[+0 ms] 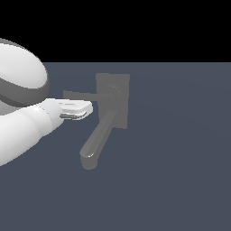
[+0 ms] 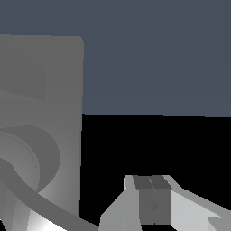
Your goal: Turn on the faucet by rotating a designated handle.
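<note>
The matte grey faucet (image 1: 113, 100) has a rectangular back plate and a thick spout (image 1: 95, 142) that slants down toward the exterior view's left. From its round hub (image 1: 110, 93) the thin flat handle (image 1: 77, 95) runs straight out to the exterior view's left. My gripper (image 1: 88, 109) sits just under the handle's free end in that view, and contact cannot be made out. In the wrist view my gripper (image 2: 151, 182) is shut, the dark pads (image 2: 144, 200) pressed together with nothing between them. The back plate (image 2: 45, 90) and hub (image 2: 27, 162) stand close beside it.
My white arm (image 1: 22, 108) fills the exterior view's left edge. A flat blue-grey floor (image 1: 180, 158) lies around the faucet, with black background above it.
</note>
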Action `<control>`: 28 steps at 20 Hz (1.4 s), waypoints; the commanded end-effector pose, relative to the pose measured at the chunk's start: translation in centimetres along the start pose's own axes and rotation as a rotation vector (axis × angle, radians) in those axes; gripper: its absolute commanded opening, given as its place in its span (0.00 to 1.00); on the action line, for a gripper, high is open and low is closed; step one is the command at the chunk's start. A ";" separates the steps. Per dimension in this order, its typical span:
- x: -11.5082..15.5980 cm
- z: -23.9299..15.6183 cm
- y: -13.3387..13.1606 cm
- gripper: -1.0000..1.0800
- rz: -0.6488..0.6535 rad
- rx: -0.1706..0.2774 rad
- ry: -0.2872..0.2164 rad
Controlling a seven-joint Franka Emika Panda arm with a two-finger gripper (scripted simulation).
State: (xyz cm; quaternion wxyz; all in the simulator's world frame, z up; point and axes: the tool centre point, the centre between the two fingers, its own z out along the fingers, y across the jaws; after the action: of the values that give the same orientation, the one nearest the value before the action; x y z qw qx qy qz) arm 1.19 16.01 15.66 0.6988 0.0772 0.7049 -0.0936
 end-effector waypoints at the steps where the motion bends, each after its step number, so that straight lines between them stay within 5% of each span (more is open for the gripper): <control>1: -1.5 0.0 0.3 0.00 0.004 -0.003 -0.006; 28: -8.8 0.0 -2.0 0.00 0.004 -0.003 -0.006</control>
State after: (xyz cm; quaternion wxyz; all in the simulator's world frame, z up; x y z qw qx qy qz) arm 0.53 14.12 23.18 0.6951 0.0773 0.7085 -0.0945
